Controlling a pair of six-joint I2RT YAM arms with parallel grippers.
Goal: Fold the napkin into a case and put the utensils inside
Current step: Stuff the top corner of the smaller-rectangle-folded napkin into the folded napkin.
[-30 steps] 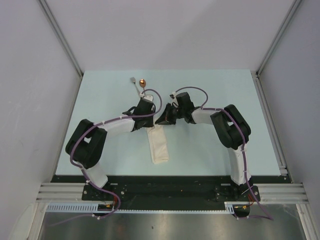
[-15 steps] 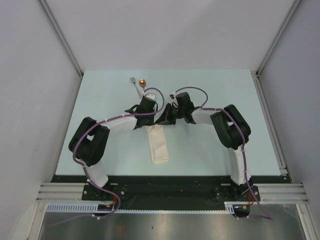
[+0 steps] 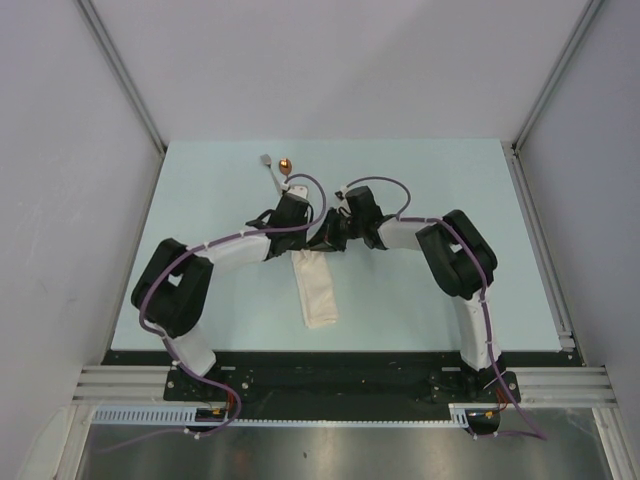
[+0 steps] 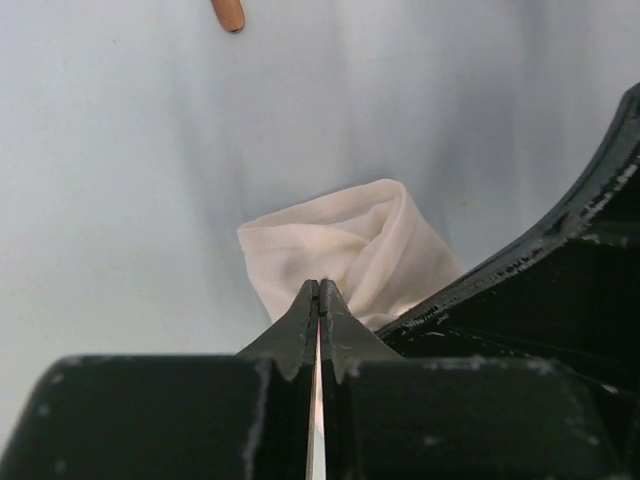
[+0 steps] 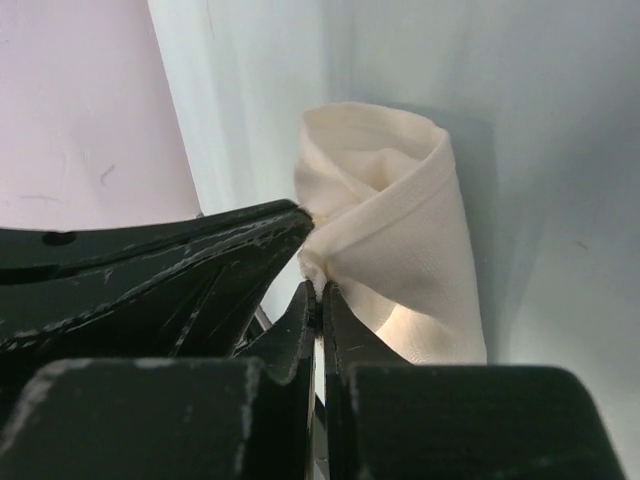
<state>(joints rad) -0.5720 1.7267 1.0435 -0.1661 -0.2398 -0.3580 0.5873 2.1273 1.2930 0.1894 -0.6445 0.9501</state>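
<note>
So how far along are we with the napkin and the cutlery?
Done: the case is folded, a narrow cream strip. In hand: the left claw and right claw both pinch its far end. Still to do: the fork and spoon lie on the table beyond, outside it.

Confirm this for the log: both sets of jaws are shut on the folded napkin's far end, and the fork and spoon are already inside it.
Wrong on the cutlery. The fork and spoon lie on the bare table beyond the napkin, not inside it, as the top external view shows. The rest holds.
</note>
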